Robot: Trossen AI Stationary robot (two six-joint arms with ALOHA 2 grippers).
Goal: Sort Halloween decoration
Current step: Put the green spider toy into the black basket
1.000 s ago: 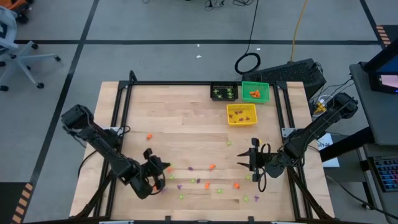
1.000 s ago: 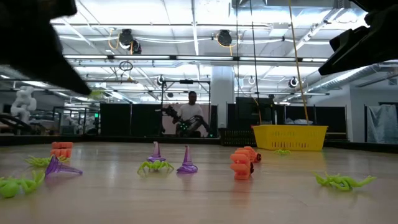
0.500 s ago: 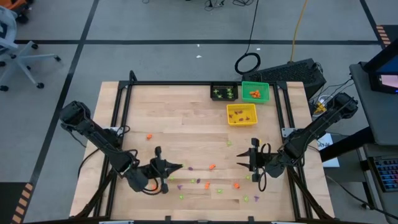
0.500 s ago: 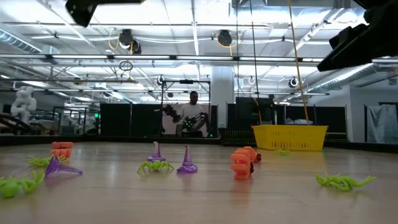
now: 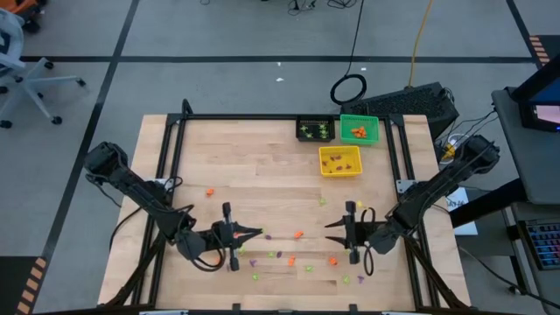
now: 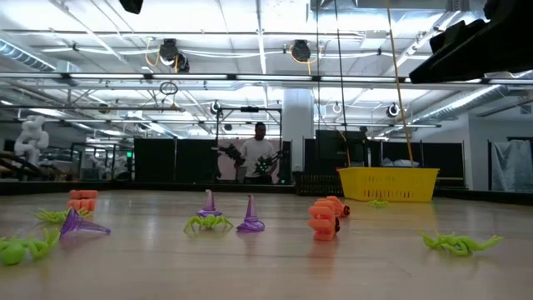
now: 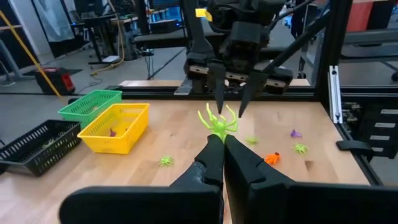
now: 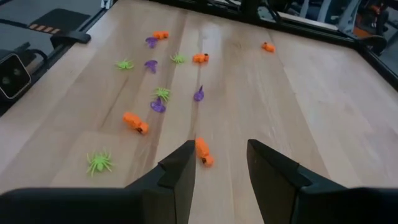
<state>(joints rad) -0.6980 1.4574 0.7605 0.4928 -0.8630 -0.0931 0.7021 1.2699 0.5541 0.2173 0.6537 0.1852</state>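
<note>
1. The wooden surface (image 5: 262, 166) carries most of the Halloween decoration (image 5: 293, 259), scattered loose across its near half: orange, purple and light-green trinkets lying between and in front of the two arms, with one orange piece (image 5: 210, 192) off on its own toward the left arm's side.
2. Three square bins stand at the far edge: a black bin (image 5: 315, 129) with a few green pieces in it, a green bin (image 5: 359, 129) with orange pieces, and a yellow bin (image 5: 340, 160) just in front of them with a few small pieces (one looks purple in the left wrist view).
3. Judging by that split, the sort is early: a handful of pieces binned by colour, far more left out on the surface.
4. The left tool (image 7: 222, 148) is pinched shut on a light-green spider (image 7: 217, 122), held up clear of the surface by one end; it sits well apart from the bins, so this piece is lifted but not yet delivered.
5. The right tool (image 8: 221, 167) has its fingers spread apart and holds nothing; it is held well above the surface, pointing toward the left tool and its spider (no contact that I can make out), which it looks set to take over.
</note>
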